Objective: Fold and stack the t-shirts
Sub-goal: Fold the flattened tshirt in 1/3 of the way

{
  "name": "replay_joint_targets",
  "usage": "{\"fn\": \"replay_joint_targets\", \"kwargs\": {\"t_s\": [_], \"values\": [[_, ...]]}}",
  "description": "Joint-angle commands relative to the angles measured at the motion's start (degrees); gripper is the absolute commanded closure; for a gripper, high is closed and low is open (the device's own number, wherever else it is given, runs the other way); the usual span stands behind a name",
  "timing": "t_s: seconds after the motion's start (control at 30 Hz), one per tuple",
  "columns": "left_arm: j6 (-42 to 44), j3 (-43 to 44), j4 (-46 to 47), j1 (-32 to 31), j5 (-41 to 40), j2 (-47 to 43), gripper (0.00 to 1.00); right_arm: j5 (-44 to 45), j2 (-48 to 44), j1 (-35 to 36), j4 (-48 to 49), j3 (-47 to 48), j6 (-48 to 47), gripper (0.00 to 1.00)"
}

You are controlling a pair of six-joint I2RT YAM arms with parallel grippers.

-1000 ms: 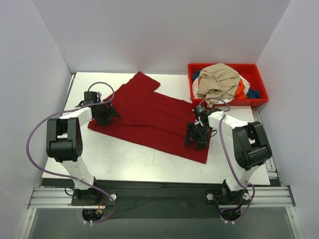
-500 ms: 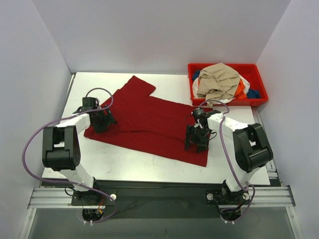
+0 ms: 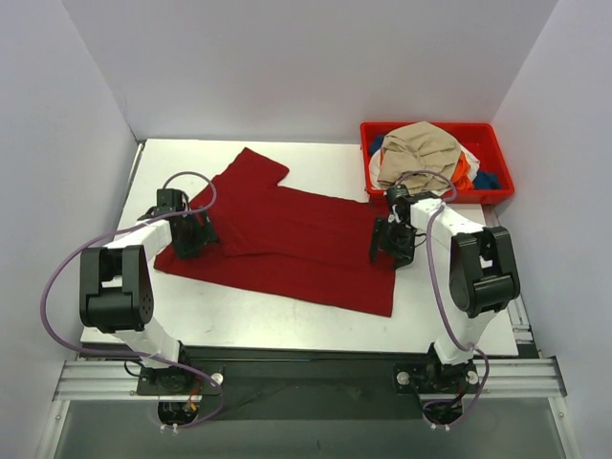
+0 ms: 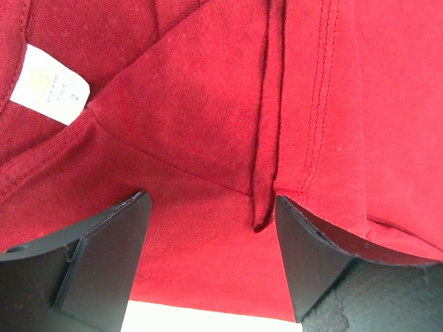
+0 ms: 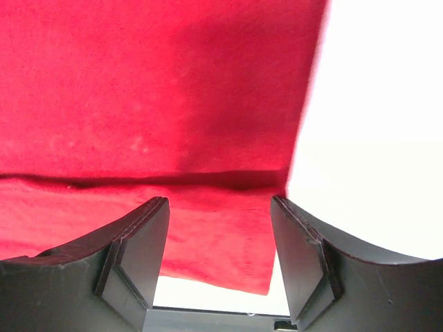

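The left end effector (image 3: 196,234) stands low over the left, collar end of the dark red t-shirt (image 3: 287,239), its jaws spread wide and holding nothing. In the left wrist view the left end effector (image 4: 211,207) frames a stitched fold of the dark red t-shirt (image 4: 194,117), with the white neck label (image 4: 50,84) just beyond one of the fingers (image 4: 104,249). The right end effector (image 3: 392,244) is lowered at the right edge of the same garment, its jaws likewise apart with nothing clamped between them. In the right wrist view the right end effector (image 5: 218,207) straddles the cloth's edge: the dark red t-shirt (image 5: 138,90) fills the left, crossed by a shallow crease, and the bare table (image 5: 374,138) shows on the right. The garment lies spread nearly flat across the middle of the table (image 3: 268,311), set at a slant, with one sleeve (image 3: 253,164) pointing toward the far side. At the far right corner sits the red bin (image 3: 478,197), well apart from the left arm and near the right one. It holds a heap with the tan t-shirt (image 3: 416,153) crumpled on top, and orange cloth (image 3: 462,172) and blue cloth (image 3: 486,179) showing beneath it.
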Motion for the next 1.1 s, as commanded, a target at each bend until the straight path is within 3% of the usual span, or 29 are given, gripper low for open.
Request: {"fn": "replay_joint_targets", "kwargs": {"t_s": [0.0, 0.4, 0.8, 1.07], "values": [[2.2, -0.6, -4.3, 0.8, -2.4, -1.4, 0.16, 1.9, -0.5, -1.2, -4.2, 3.0, -2.2, 0.39], [-0.9, 1.1, -5.0, -1.9, 0.3, -7.3, 0.18, -0.8, -9.6, 6.1, -6.4, 0.6, 1.5, 0.39], [-2.3, 3.4, -3.1, -9.1, 0.0, -2.5, 0.33, -3.2, -1.8, 9.9, -3.2, -3.1, 1.2, 0.40], [-1.8, 5.5, -6.1, -11.0, -4.6, 0.6, 0.41, -4.2, 0.2, 10.6, -1.4, -3.9, 2.1, 0.40]]}}
